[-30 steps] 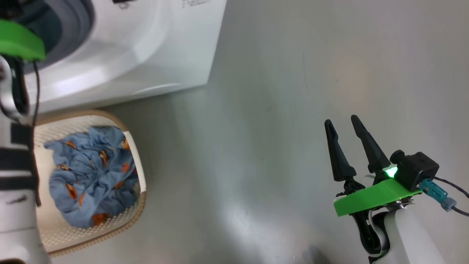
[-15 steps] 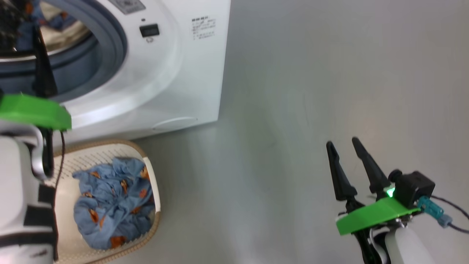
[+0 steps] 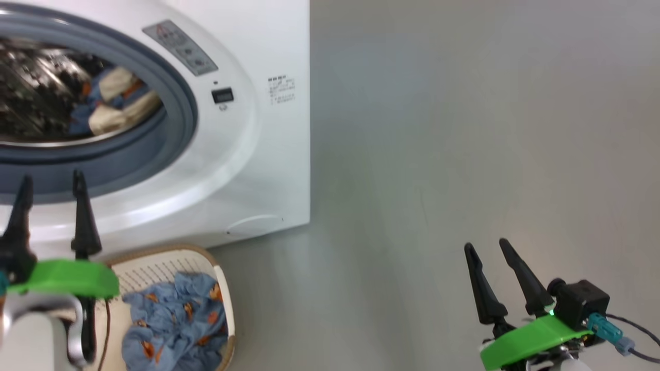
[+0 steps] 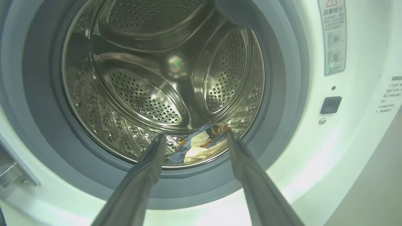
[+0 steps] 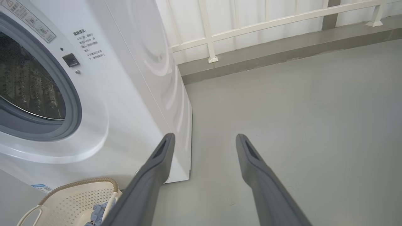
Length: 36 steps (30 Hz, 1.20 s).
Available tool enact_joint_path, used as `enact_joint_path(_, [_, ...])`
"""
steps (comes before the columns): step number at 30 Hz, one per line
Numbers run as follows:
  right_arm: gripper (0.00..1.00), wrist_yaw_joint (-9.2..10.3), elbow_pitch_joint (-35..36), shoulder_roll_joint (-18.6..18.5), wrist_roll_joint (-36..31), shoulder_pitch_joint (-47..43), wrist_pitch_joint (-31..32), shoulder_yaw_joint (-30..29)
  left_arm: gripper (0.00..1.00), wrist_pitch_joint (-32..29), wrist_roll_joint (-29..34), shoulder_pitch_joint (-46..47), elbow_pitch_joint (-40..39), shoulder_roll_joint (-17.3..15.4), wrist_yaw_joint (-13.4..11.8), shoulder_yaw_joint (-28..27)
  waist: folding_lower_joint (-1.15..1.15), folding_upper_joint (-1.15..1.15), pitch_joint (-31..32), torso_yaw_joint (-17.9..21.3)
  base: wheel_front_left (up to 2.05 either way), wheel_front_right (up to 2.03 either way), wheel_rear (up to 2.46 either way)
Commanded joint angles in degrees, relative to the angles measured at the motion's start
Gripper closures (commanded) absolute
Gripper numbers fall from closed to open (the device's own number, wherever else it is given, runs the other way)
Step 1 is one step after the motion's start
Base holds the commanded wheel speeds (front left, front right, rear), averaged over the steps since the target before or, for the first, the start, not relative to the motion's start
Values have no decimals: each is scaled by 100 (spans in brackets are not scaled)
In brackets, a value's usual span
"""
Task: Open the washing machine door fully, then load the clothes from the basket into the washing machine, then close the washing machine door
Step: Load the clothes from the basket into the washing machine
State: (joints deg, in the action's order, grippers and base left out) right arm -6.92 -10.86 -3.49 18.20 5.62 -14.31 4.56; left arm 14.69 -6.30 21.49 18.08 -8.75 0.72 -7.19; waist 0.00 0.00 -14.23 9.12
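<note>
Clothes (image 3: 175,324): some in basket (image 3: 154,270), some inside washing machine (image 3: 258,170)
Left fingers (image 3: 82,216): spread wide, empty
Right fingers (image 3: 482,291): spread wide, empty

I see a plain grey floor (image 3: 438,129) across the right of the head view, smooth with a dull sheen. At the upper left the white washing machine (image 3: 258,170) stands on it. Just before it, at the lower left, sits the cream perforated basket (image 3: 154,270) — whether they touch, I can't tell.
</note>
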Motion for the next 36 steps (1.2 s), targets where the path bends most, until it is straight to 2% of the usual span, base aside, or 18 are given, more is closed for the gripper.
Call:
enact_joint_path(1, [0, -57, 112, -60, -47, -95, -69, 110, 0, 30, -59, -165, -278, -121, -72, -253, 0, 0, 340, -7, 0, 0, 0])
enact_joint_path(14, [0, -57, 160, -239, -71, -478, -57, 50, 0, 30, -115, -1864, -1094, 273, -223, -524, 0, 0, 888, -99, 0, 0, 0])
enact_joint_path(25, [0, -57, 223, -246, -90, -639, -30, 13, 0, 30, -128, -2462, -1309, 456, -207, -338, 0, 0, 1041, -134, 0, 0, 0])
enact_joint_path(36, [0, -57, 249, -222, -114, -766, -19, -71, 0, 30, -179, -2685, -1351, 534, -258, -206, 0, 0, 1117, -199, 0, 0, 0])
